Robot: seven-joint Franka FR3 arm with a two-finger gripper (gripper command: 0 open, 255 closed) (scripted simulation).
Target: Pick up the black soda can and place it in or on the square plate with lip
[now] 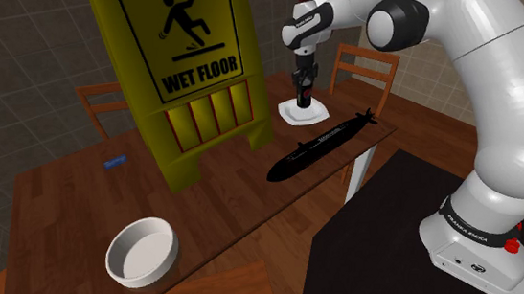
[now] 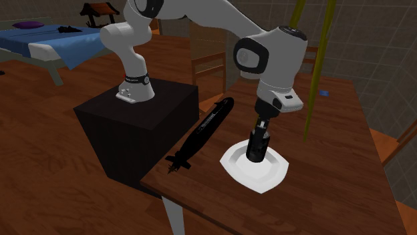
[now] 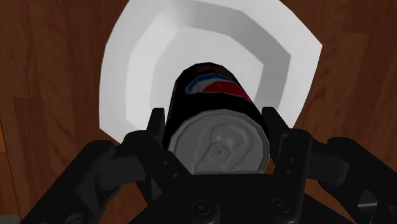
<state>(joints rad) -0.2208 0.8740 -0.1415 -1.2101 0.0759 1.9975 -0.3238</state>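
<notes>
The black pincer (image 3: 213, 121) pinches the black silver-topped soda can (image 3: 210, 86) inside the white square lipped plate (image 3: 137, 57), twelve o'clock of the black toy submarine (image 1: 320, 146) in the shoulder view; seemingly only release remains.

1. The light is soft, even and rather dim, and shading is faint and soft-edged.
2. The white plate (image 3: 137, 57) beneath the gripper (image 3: 214, 121) is the brightest area, its lip shaded in flat grey bands.
3. The soda can (image 3: 213, 89) in the gripper has a dully lit pale grey lid.
4. The gripper's black body is dark but keeps visible detail.
5. The table (image 3: 51, 76) around the plate reads dark brown.
6. Edges are crisp from the gripper out to the borders.
</notes>
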